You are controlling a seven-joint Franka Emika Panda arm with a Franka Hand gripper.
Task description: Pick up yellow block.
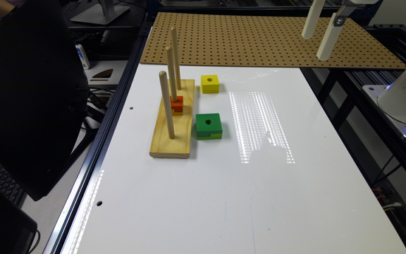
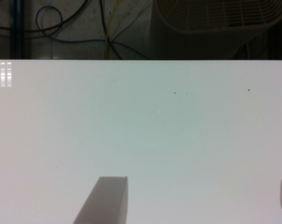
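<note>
1. wooden peg base point(image 1: 172, 127): taken as the landmark; three upright dowels are carried, and an orange-red block point(image 1: 177, 104) is threaded on the middle one.
2. green block point(image 1: 208, 126): set on the white table point(image 1: 224, 197), just beside the base's near end.
3. yellow block point(image 1: 210, 83): found on the table just beside the base's far end, apart from the green block. it is judged light, rigid and smooth-painted; flat opposite side faces are best pinched, the holed top left alone.
4. gripper point(image 1: 318, 33): held high, well beyond the base, above the white table; fingers point(image 2: 105, 200) are spread apart, nothing gripped.
</note>
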